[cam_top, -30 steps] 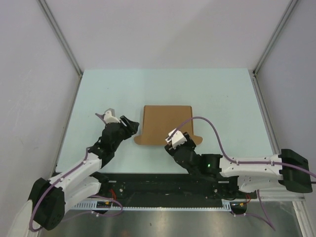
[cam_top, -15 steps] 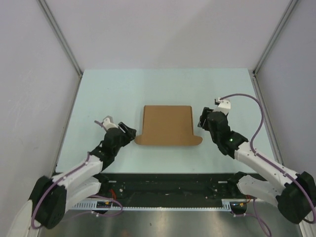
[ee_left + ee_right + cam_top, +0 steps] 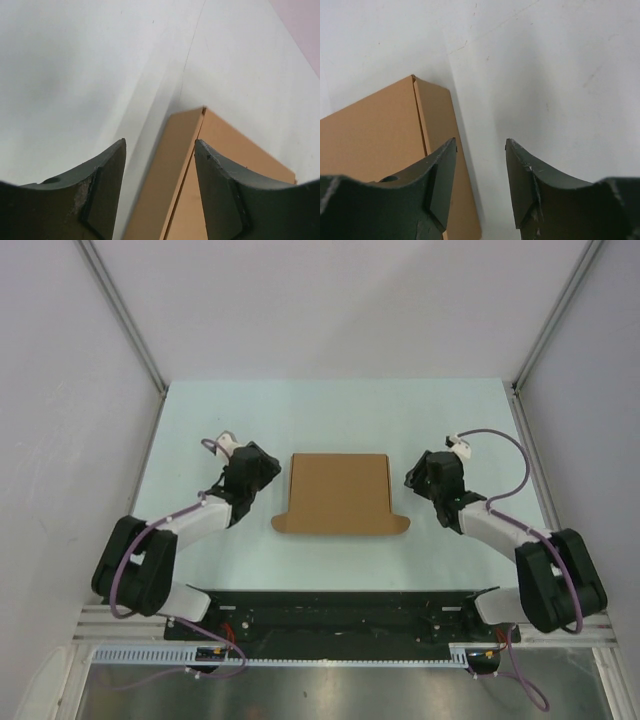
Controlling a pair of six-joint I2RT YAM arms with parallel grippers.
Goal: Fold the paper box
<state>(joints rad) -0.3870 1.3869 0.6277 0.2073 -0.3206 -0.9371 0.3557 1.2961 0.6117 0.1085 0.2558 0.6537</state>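
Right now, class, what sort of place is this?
Probably a robotics lab test cell: a left arm and right arm bolted at a table edge, plain enclosure walls, one paper box laid out.

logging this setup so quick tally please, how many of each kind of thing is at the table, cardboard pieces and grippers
paper box: 1
grippers: 2 (left gripper, right gripper)
total: 3
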